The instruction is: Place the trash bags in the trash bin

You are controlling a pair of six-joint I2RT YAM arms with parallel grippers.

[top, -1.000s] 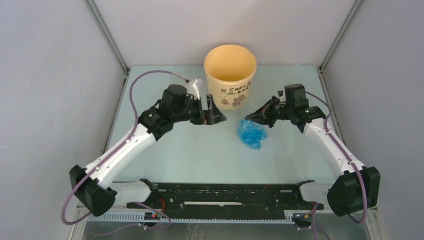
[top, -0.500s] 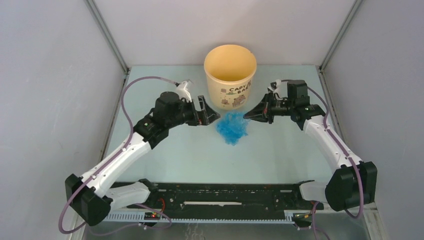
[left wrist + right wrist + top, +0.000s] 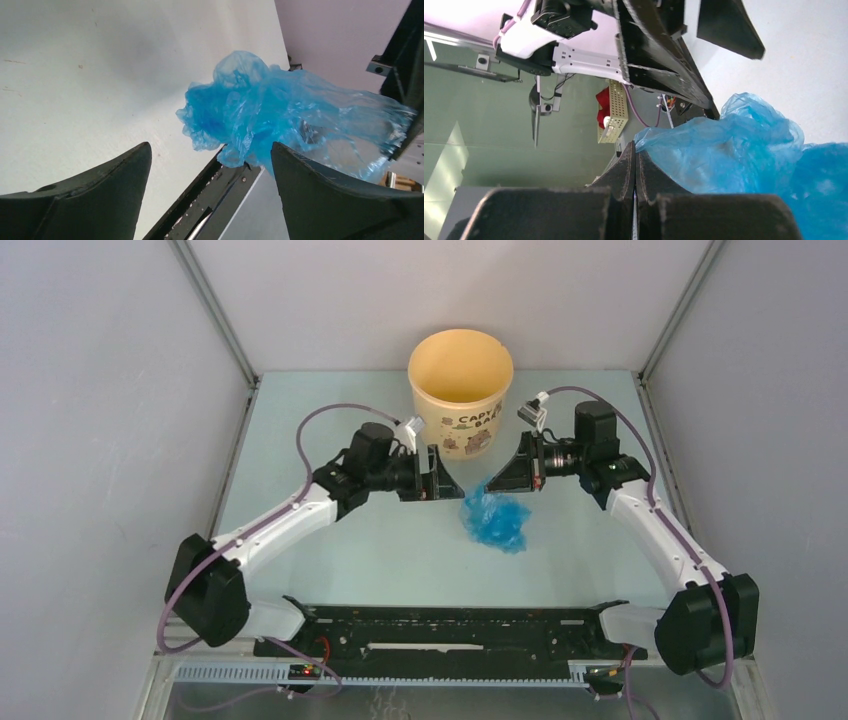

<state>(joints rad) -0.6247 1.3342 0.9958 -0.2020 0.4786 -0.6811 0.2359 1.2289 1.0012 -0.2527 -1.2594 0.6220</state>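
Between the arms, just in front of the trash bin (image 3: 465,430), the trash bag (image 3: 495,520) hangs bunched from the right pincer (image 3: 488,483), which is pressed together on its film. Left pincer (image 3: 445,478) spread wide beside it, holding nothing. Bin interior shows bare; the drop-in is not yet done.

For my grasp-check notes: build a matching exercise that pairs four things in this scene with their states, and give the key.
Things:
1. left pincer
2. right pincer
3. blue trash bag
4. CAPY BARA bucket

States:
A. standing upright, pale yellow
B. shut on plastic film
C. crumpled into a wad
D. open wide, holding nothing

Pairs: 1-D, 2-B, 3-C, 4-A
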